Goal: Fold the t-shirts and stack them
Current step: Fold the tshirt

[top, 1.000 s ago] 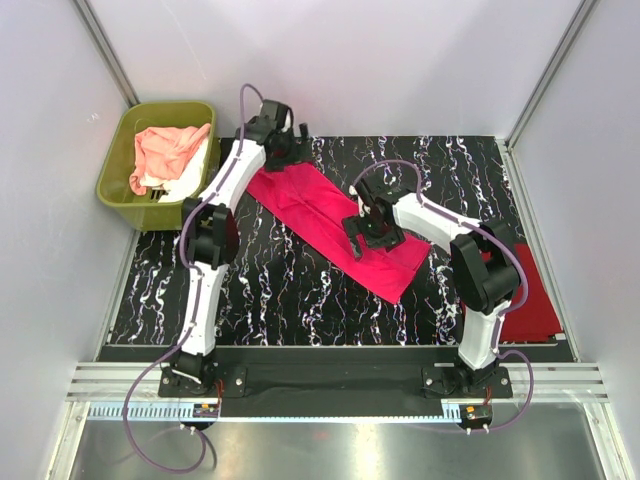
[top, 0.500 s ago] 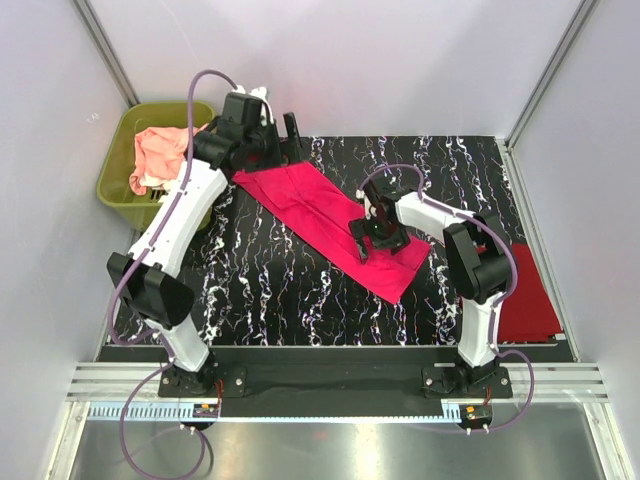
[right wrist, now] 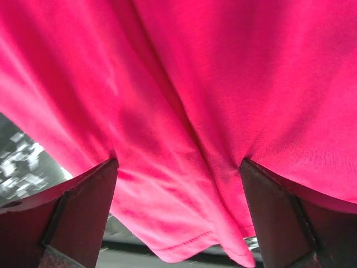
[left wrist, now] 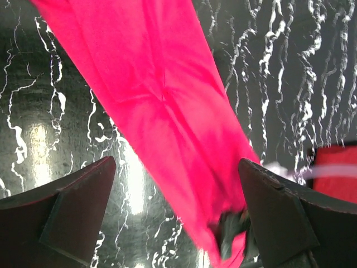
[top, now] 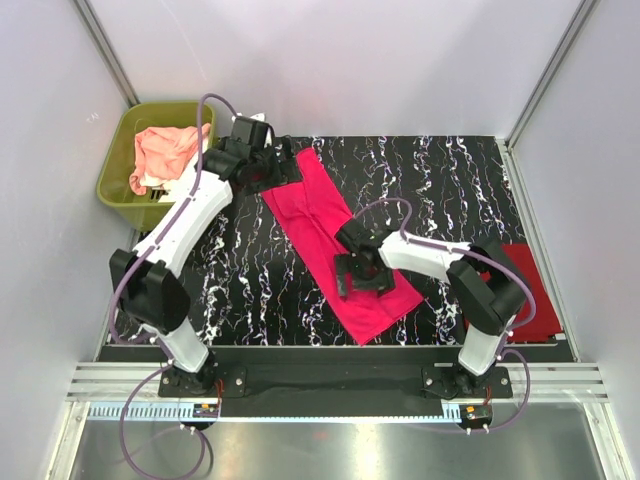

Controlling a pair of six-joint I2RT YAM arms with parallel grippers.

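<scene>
Hot pink first: laying the hot pink t-shirt (top: pixel 318 212) slantwise on the desk (top: pixel 250 285) as a long folded strip, likely readying a crosswise fold. Hovering the left hand (top: pixel 272 165), spread wide and gripping nothing, by the far end. Holding the right hand (top: pixel 360 275), likewise spread and empty, low over the near half, probably for flattening. Leaving the darker red t-shirt (top: pixel 535 300) at the desk's right edge and the peach-pink t-shirt (top: pixel 165 148) in the tub (top: pixel 118 185).

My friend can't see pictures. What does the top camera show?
A hot pink t-shirt, folded into a long strip, lies on a black table. The open left gripper is at its far end, the open right gripper over its near half. A green tub holds more cloth; a red shirt lies far right.
</scene>
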